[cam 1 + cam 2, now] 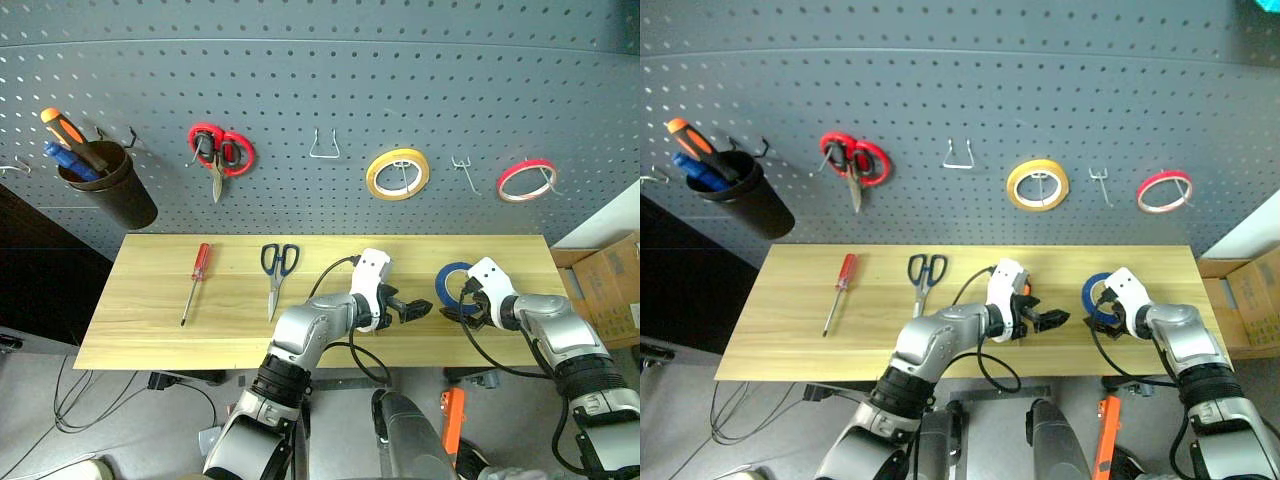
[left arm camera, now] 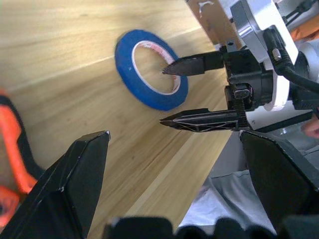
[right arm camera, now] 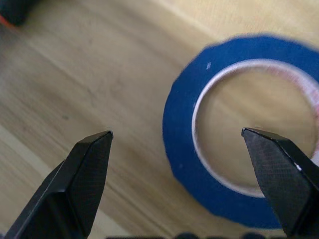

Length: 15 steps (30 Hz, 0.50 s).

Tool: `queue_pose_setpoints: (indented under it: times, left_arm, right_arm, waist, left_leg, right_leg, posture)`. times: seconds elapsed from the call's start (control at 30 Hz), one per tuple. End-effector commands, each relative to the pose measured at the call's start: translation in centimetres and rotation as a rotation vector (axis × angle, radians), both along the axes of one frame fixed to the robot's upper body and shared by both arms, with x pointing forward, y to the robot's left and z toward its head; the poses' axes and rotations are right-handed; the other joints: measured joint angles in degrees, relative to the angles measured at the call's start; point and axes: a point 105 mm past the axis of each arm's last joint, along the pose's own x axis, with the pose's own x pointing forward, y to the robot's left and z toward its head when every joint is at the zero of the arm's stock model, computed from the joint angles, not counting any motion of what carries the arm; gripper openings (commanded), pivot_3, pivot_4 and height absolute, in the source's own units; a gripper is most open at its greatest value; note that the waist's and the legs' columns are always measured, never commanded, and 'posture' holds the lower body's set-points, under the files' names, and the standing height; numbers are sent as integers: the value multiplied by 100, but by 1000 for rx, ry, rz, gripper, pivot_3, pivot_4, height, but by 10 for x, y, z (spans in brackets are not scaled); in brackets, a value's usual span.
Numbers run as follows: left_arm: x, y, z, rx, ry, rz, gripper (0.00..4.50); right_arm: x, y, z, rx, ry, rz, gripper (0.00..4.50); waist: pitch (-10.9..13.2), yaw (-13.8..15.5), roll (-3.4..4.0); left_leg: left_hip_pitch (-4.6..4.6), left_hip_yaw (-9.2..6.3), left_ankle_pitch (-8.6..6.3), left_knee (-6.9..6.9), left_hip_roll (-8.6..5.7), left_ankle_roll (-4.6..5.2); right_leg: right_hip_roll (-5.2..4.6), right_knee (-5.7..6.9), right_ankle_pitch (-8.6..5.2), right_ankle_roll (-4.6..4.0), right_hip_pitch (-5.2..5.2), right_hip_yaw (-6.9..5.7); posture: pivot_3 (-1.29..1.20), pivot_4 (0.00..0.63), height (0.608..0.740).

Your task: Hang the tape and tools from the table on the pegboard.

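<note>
Right fingers spread over the tape, left fingers spread and empty beside it.

Right gripper (image 1: 462,305): one finger (image 2: 192,64) over the hole, the other outside the rim of the tape (image 3: 239,134), which lies flat on the desk (image 1: 140,320) at its right end; contact unclear, probably none yet, looks set to pinch the ring wall. Left gripper (image 1: 418,310) hovers near, holding nothing. Pliers (image 2: 12,149) lie by it. Screwdriver (image 1: 195,280) and scissors (image 1: 277,270) lie further left, unhung. Pegboard (image 1: 320,80) hook (image 1: 462,172) is free above the tape.
</note>
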Motion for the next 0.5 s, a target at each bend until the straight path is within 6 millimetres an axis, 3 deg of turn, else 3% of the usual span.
queue_pose_setpoints:
  times: [0.03, 0.2, 0.23, 0.37, 0.5]
  left_arm:
    - [-3, -6, 6, -22, -10, -5, 4465]
    - [-5, -3, 9, -24, -7, 9, 4465]
    - [-5, -3, 9, -23, -7, 12, 4494]
    - [-4, -1, 10, -25, -5, 20, 4500]
    - [-3, -2, 11, -30, -5, 22, 4500]
  right_arm:
    - [5, -6, -1, 15, 16, -28, 4500]
    - [11, -13, -7, 9, 33, -49, 4500]
    - [12, -13, -7, 2, 26, -46, 4320]
    - [15, -14, -6, -12, 16, -32, 3335]
    - [17, -16, -6, -26, 5, -29, 1920]
  waist:
    - [34, -2, -1]
    - [43, -12, -6]
    - [43, -9, -7]
    - [44, -2, -8]
    - [44, -2, -8]
  left_leg:
    - [0, -1, 0, 1, 1, -1]
    - [3, 0, 1, 11, 3, -2]
    - [3, 0, 1, 13, 3, -2]
    - [0, 0, 1, 17, 3, -3]
    - [0, 0, 1, 18, 3, -3]
  right_leg:
    - [1, 3, 0, 0, -3, -1]
    - [3, 12, 1, 1, -2, 0]
    - [3, 12, 1, 1, -2, 1]
    - [2, 10, 1, 2, -2, 1]
    - [2, 12, 1, 3, -2, 1]
  posture:
    - [4, 355, 740]
    - [18, 354, 740]
    - [19, 354, 740]
    - [22, 352, 740]
    - [20, 346, 740]
